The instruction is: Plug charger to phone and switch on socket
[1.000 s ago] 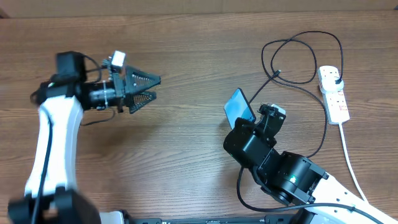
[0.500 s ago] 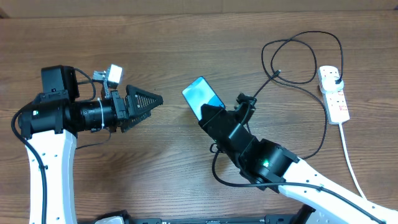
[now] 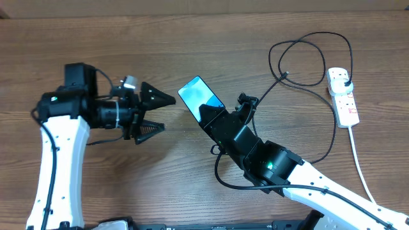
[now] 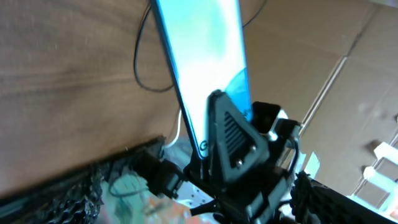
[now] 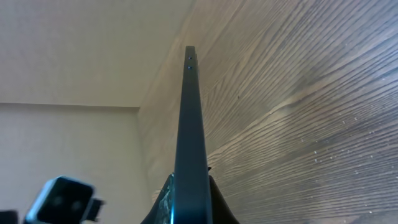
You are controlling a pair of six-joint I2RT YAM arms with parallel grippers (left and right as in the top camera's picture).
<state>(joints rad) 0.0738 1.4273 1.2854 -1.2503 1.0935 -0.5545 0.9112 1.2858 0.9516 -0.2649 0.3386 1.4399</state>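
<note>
The phone (image 3: 197, 94), its light blue screen up and tilted, is held off the table by its lower end in my shut right gripper (image 3: 211, 116) near the table's middle. In the right wrist view the phone (image 5: 191, 112) shows edge-on between my fingers (image 5: 163, 200). My left gripper (image 3: 158, 112) stands open just left of the phone, pointing at it. The left wrist view shows the phone (image 4: 205, 62) close ahead. The charger (image 3: 307, 61) lies looped at the back right, its tip (image 3: 285, 75) free on the table. Its white plug sits in the socket (image 3: 343, 99).
A thick white cord (image 3: 361, 163) runs from the socket towards the front right edge. The wooden table (image 3: 192, 38) is bare at the back left. The right arm's body (image 3: 275, 166) lies across the front right.
My right gripper has carried the phone leftwards, from right of centre to the middle, near the left gripper. The left gripper has rolled, shifted slightly right, and stayed open.
</note>
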